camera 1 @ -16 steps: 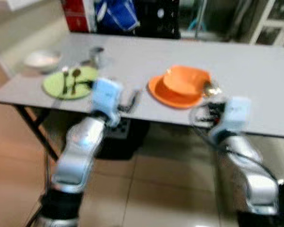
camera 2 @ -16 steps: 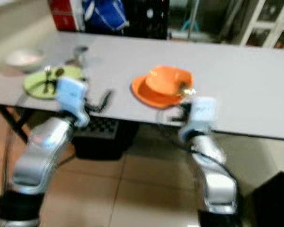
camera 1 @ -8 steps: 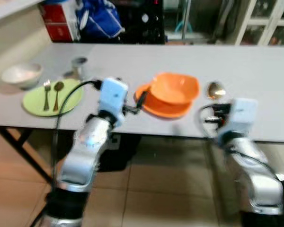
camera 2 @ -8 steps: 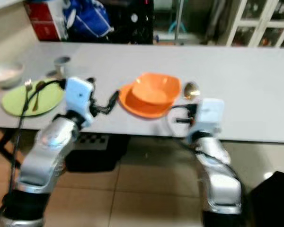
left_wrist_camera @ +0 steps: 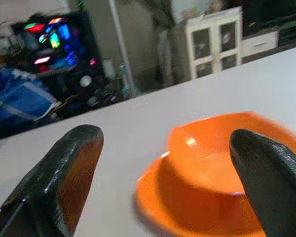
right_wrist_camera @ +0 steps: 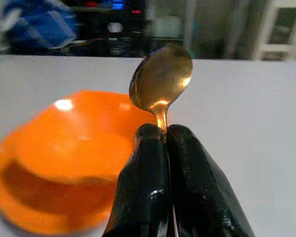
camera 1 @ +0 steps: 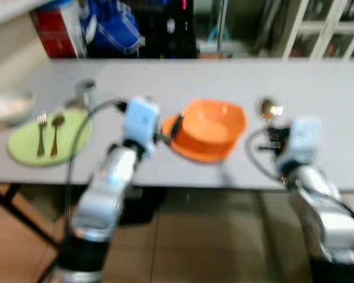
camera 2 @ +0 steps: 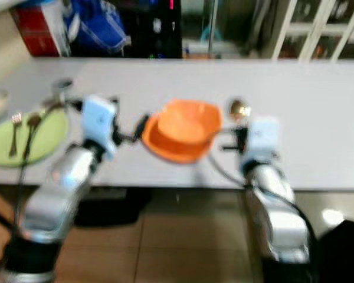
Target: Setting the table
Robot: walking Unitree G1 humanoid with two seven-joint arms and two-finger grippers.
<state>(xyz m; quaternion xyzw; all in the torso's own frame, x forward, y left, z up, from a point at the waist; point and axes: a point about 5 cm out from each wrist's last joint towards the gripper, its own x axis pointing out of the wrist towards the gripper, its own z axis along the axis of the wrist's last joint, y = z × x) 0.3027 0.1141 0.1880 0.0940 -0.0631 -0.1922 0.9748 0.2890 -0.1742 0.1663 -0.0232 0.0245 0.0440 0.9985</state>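
An orange bowl (camera 1: 211, 119) sits on an orange plate (camera 1: 192, 149) in the middle of the grey table (camera 1: 183, 82). My right gripper (right_wrist_camera: 165, 130) is shut on the handle of a gold spoon (right_wrist_camera: 161, 78), held upright just right of the bowl (right_wrist_camera: 74, 148). My left gripper (left_wrist_camera: 163, 137) hangs open just left of the plate (left_wrist_camera: 153, 197), with nothing between its fingers (left_wrist_camera: 71, 165). At the table's left end lies a green plate (camera 1: 29, 152) carrying a fork (camera 1: 40, 134) and a spoon (camera 1: 56, 133).
A white bowl (camera 1: 6, 106) and a metal cup (camera 1: 85, 91) stand by the green plate. Behind the table are a red box (camera 1: 58, 32), a blue bag (camera 1: 112, 29) and white cabinets (camera 1: 324, 26). The floor in front is tiled.
The view has shifted as I come nearer the table. Both grippers are still beside the orange bowl, the right one still holding the spoon.
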